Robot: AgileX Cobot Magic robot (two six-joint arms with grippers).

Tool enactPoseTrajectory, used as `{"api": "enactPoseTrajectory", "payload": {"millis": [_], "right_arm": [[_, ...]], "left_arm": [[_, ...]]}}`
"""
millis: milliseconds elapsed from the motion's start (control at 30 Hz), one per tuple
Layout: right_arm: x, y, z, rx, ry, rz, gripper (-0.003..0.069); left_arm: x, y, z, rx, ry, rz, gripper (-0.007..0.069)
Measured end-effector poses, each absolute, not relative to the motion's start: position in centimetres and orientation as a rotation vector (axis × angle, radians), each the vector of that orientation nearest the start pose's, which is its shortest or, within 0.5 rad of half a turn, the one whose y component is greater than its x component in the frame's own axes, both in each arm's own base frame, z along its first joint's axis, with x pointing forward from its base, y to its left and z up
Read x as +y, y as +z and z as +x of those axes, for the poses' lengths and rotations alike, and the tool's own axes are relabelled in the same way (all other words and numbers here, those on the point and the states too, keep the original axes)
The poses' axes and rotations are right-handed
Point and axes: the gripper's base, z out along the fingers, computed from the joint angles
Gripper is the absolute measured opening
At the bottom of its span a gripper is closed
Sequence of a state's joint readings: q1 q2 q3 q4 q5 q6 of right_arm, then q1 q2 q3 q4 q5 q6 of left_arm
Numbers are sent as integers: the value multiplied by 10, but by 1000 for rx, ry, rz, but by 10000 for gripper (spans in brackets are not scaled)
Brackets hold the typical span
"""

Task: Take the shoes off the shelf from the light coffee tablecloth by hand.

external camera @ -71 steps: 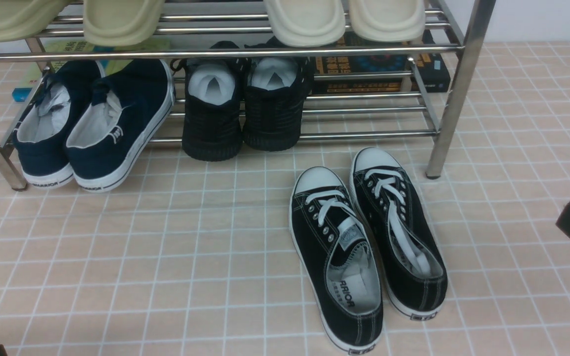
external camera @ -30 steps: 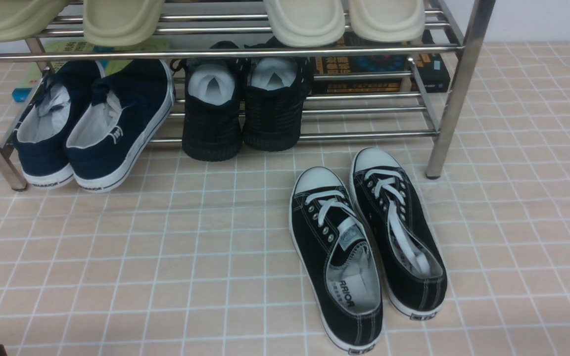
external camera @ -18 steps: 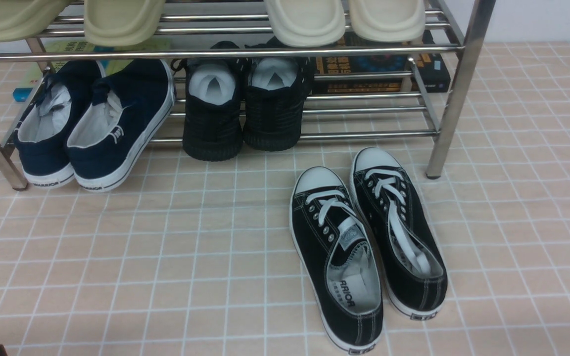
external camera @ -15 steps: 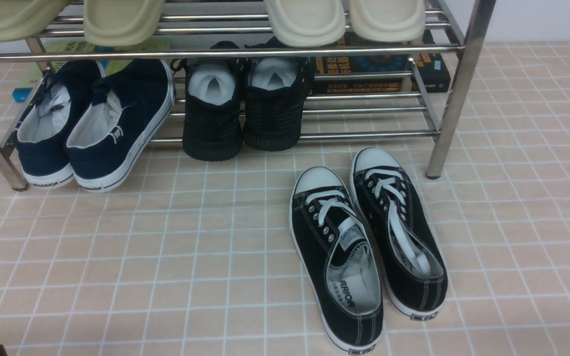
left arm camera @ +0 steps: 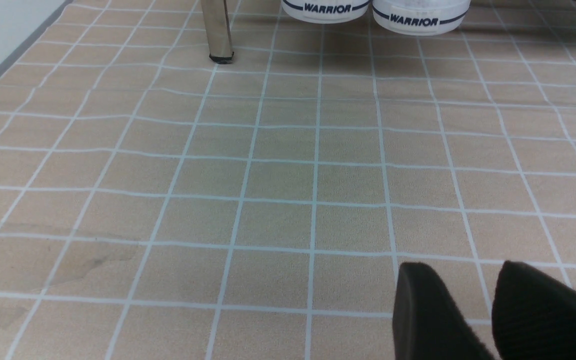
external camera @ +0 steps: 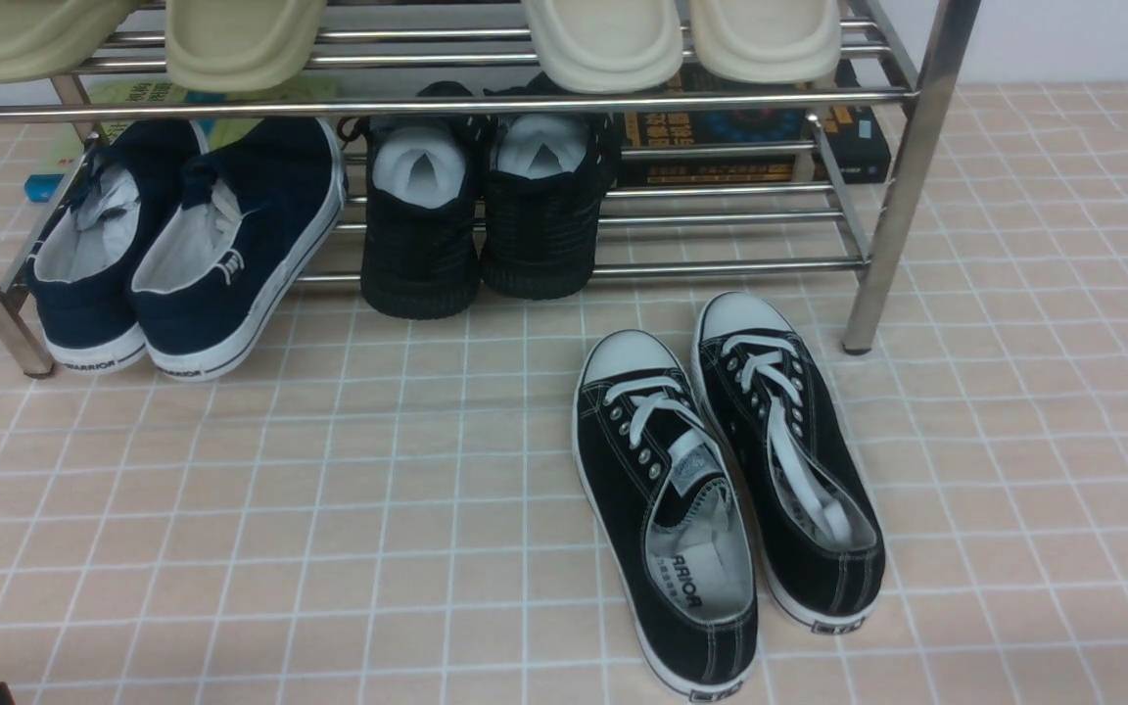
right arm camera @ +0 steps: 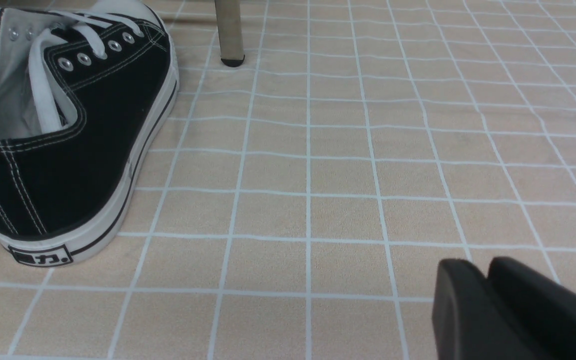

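I found the left tool (left arm camera: 483,310) slightly parted and empty, low over the light coffee tablecloth (external camera: 329,509). The shoes (external camera: 726,490) sat on the worktop at 6 o'clock of the shelf (external camera: 902,186), already off it. Right tool (right arm camera: 488,295) was slightly open, empty. Best course, I judged: keep both tools clear of the pair.

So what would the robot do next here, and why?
Probably nothing beyond resting: the black canvas sneakers already sit side by side on the light coffee tablecloth, in front of the chrome shoe rack, and both grippers, left and right, are empty.
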State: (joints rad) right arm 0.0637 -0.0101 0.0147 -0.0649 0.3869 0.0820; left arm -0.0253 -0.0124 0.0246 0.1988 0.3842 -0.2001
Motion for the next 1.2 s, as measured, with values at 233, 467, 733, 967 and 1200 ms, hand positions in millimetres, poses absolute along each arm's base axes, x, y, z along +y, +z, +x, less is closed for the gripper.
{"api": "enactPoseTrajectory", "payload": {"millis": [233,467,733,967,1200], "right_arm": [[1,174,52,1874,36,-22,103],[1,174,52,1874,36,-22,116],[1,174,52,1874,35,-23,125],[1,174,52,1874,35,-23,132],[1,174,52,1874,35,-23,138]], "left_arm": [[5,172,52,1872,41,-42,239],[5,172,52,1872,41,-42,239],[5,172,52,1872,41,-42,239],[5,172,52,1872,41,-42,239],[5,172,52,1872,41,-42,239]]}}
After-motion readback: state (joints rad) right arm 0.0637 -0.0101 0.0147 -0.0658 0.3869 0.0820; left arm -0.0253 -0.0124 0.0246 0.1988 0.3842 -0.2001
